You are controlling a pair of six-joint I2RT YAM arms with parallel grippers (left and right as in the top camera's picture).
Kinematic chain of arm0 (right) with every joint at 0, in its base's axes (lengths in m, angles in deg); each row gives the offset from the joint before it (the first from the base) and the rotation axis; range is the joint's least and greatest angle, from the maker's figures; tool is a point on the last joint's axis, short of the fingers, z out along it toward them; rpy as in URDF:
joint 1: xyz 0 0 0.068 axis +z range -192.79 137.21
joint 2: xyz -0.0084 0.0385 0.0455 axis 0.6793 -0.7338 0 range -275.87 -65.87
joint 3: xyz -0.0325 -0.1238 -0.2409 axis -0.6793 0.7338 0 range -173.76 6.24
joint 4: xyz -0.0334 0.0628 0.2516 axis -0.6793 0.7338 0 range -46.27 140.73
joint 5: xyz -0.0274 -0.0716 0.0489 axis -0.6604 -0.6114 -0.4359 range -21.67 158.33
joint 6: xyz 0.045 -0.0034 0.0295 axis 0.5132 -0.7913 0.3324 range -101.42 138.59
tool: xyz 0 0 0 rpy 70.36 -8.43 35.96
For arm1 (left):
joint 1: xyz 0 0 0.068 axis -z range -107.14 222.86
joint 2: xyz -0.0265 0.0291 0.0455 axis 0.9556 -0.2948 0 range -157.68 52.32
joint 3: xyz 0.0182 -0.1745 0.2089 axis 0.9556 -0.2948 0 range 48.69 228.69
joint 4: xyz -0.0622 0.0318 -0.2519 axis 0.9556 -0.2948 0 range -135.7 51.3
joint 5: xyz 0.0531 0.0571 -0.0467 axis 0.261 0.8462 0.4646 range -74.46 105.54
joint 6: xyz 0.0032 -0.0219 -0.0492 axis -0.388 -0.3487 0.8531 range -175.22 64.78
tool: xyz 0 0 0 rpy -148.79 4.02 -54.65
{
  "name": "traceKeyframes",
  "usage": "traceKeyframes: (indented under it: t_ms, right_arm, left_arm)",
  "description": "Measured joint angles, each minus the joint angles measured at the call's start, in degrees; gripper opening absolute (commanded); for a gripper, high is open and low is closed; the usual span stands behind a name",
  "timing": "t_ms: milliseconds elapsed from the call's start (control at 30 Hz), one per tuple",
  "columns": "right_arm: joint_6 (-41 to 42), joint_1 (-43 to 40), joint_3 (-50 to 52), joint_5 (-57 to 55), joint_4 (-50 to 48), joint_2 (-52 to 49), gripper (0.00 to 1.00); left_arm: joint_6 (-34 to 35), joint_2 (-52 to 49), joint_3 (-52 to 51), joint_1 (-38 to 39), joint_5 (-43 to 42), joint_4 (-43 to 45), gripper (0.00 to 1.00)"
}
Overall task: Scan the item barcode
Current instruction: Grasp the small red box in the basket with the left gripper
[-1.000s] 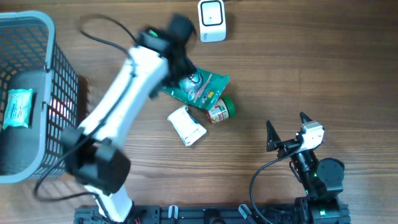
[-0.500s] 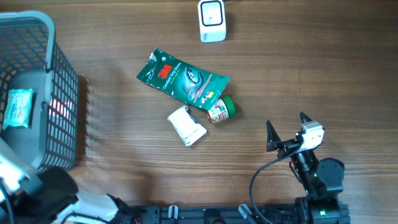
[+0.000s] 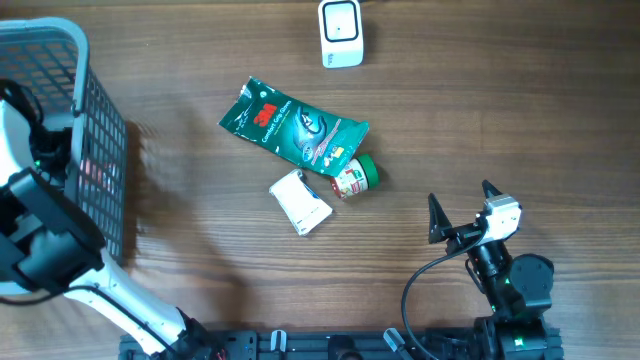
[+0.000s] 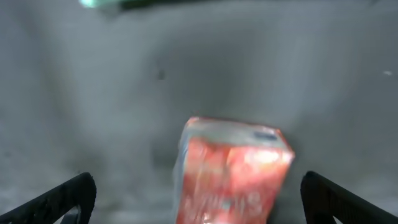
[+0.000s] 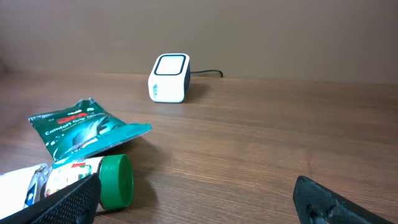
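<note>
The wood-grain tabletop [image 3: 520, 90] carries a grey plastic basket [image 3: 102, 150] at its left edge, solid at the rim with thin mesh walls. The left arm [image 3: 45, 240] reaches down into it, and from overhead its black and white housing hides the fingers. Only the left wrist view shows the left end effector [image 4: 198, 186]. Its two dark fingertips are spread wide at the lower corners, holding nothing, above a boxy red carton [image 4: 230, 168] on the basket's smooth grey floor. That view is badly blurred, so the carton's print is unreadable, and a teal smear at the top edge is too vague to name. From overhead the carton is only a reddish patch behind the mesh.

Mid-tabletop lie three things:
- a crinkled green foil pouch [image 3: 295, 125]
- a small jar [image 3: 352, 177] on its side with a green screw lid, touching the pouch's lower corner
- a flat white packet [image 3: 300, 202] just beside the jar

A white, rounded-square scanner [image 3: 341, 33] stands at the far edge, and the right wrist view shows its black cable. The right end effector [image 3: 460, 202] sits wide open and empty, well apart from the items. The packet is cut off at that view's lower left.
</note>
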Motion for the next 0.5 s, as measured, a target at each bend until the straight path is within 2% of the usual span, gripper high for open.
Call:
traceKeyframes:
  t_ms: [33,67,133,167,233,367,500]
  right_arm:
    - [0.00,0.00,0.00,0.00,0.00,0.00,1.00]
    - [0.00,0.00,0.00,0.00,0.00,0.00,1.00]
    - [0.00,0.00,0.00,0.00,0.00,0.00,1.00]
    - [0.00,0.00,0.00,0.00,0.00,0.00,1.00]
    - [0.00,0.00,0.00,0.00,0.00,0.00,1.00]
    - [0.00,0.00,0.00,0.00,0.00,0.00,1.00]
    - [0.00,0.00,0.00,0.00,0.02,0.00,1.00]
  left_arm:
    - [0.00,-1.38,-0.02,0.33,-0.04,0.79,1.00]
    - [-0.02,-2.51,-0.02,0.57,-0.02,1.18,0.91]
    - [-0.44,-3.34,0.04,0.66,-0.22,1.11,0.52]
    - [-0.39,-3.37,0.04,0.66,-0.59,0.61,0.41]
    - [-0.55,-3.37,0.02,0.66,-0.59,-0.92,0.35]
    - [-0.61,-3.21,0.46,0.66,0.46,-4.46,0.36]
    - [-0.61,1.01,9.86,0.63,1.79,-13.51,0.36]
